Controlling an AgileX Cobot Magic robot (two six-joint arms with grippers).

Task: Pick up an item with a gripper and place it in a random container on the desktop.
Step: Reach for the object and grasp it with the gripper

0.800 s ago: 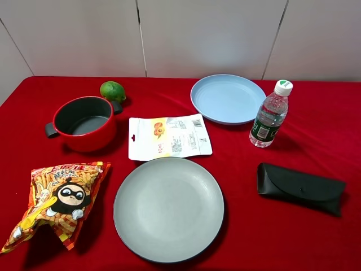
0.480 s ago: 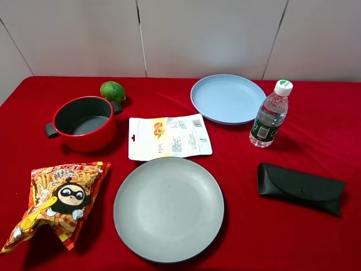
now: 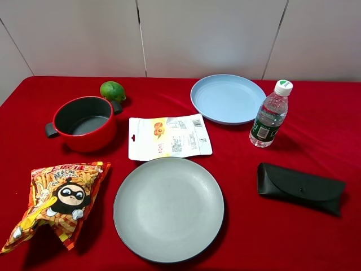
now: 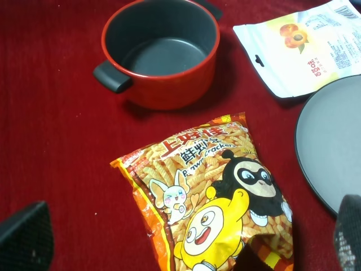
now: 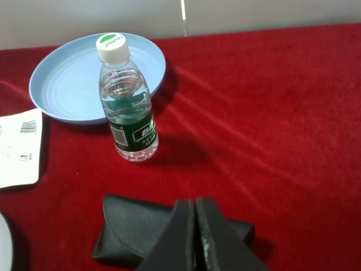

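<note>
While the glasses case (image 3: 300, 188) lies untouched on the tabletop (image 3: 316, 130), well apart from the bare grey plate (image 3: 168, 209), nothing is yet accomplished: the right tool (image 5: 195, 206) is seen closed and empty, the left tool (image 4: 187, 234) spread wide, empty.

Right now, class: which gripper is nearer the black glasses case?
Right. The right gripper, shut, is held well back from the glasses case. The left gripper hangs open short of the cracker bag, across the grey plate from the case.
</note>
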